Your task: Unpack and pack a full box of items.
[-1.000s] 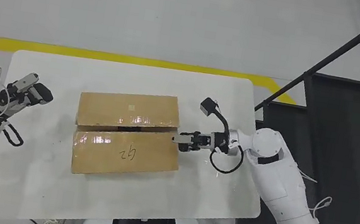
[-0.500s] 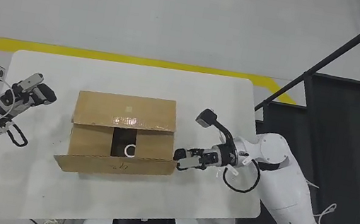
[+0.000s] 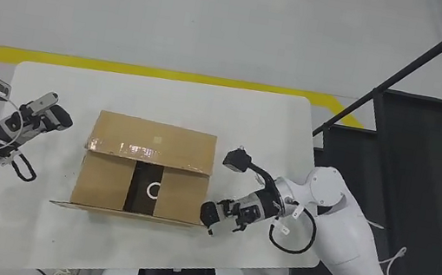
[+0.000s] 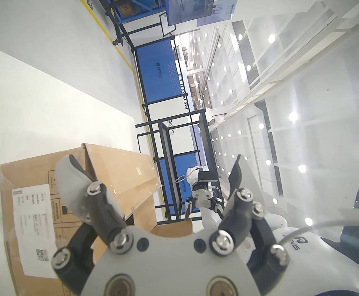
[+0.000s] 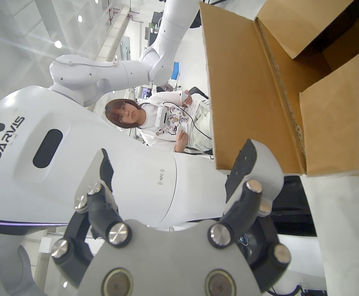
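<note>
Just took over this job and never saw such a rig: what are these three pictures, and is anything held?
It is a two-armed robot. The wide picture looks down from above its arms on a table with a box, near flap open; something white lies inside, too small to name. The other two come from cameras on the wrists. The left gripper is open and empty, off the box's left end. The right gripper, also open and empty, is by the near flap's right corner.
</note>
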